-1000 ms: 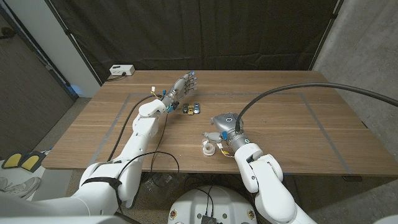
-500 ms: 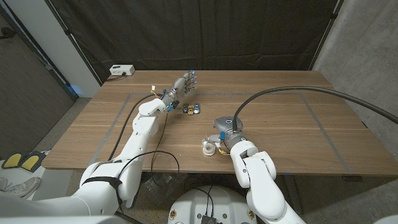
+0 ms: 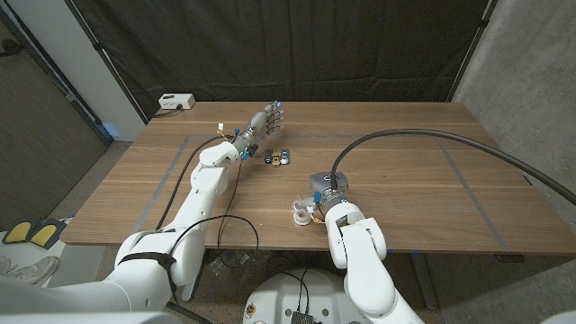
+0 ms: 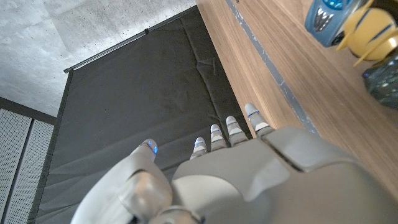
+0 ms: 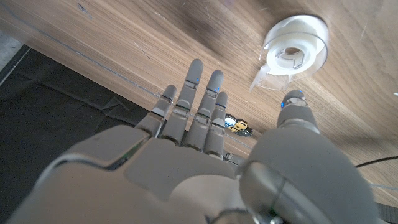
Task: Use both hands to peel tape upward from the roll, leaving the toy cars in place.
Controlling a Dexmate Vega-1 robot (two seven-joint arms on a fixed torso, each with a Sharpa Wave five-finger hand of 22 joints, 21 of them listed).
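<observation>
- The right hand (image 5: 193, 143) hovered with fingers spread just beside the tape roll (image 5: 294, 45).
- The left hand (image 3: 264, 123) stood spread near the toy cars (image 3: 277, 157).

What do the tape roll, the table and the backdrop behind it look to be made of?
Tape roll: clear glossy film on a white core, probably plastic; a see-through tab sticks out.
Table: wood or wood-look laminate, matte brown with visible grain; which one cannot be told.
Backdrop: black matte cloth, going by its folds and creases.
</observation>
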